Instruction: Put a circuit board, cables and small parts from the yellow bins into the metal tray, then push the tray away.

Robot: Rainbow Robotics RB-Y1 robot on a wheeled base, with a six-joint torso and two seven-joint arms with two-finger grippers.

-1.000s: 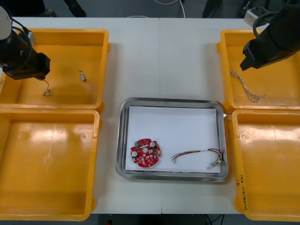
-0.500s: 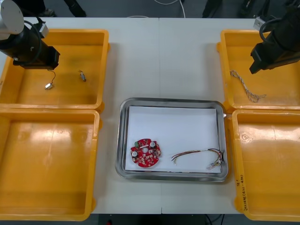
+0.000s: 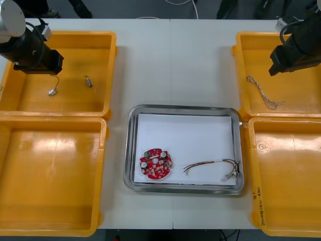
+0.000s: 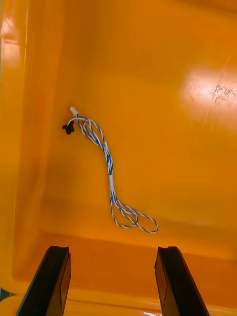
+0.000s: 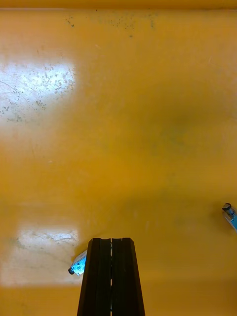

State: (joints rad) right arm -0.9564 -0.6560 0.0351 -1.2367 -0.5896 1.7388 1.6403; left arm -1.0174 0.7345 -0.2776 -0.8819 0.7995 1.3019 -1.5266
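Cable (image 4: 109, 177) lies in the far right bin (image 3: 301, 95), just ahead of your right gripper (image 4: 113, 252). Its jaws stand wide apart and empty. The cable's long axis runs away from them on a slight slant, so closing would cross it. Your left gripper (image 5: 111, 242), over the far left bin (image 3: 75, 100), is closed, seemingly pinching the small part (image 5: 78, 266) by its wire.

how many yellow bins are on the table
4. On the left, a far bin and a near bin; on the right, a far bin and a near bin. The tray sits between. None looks hidden.
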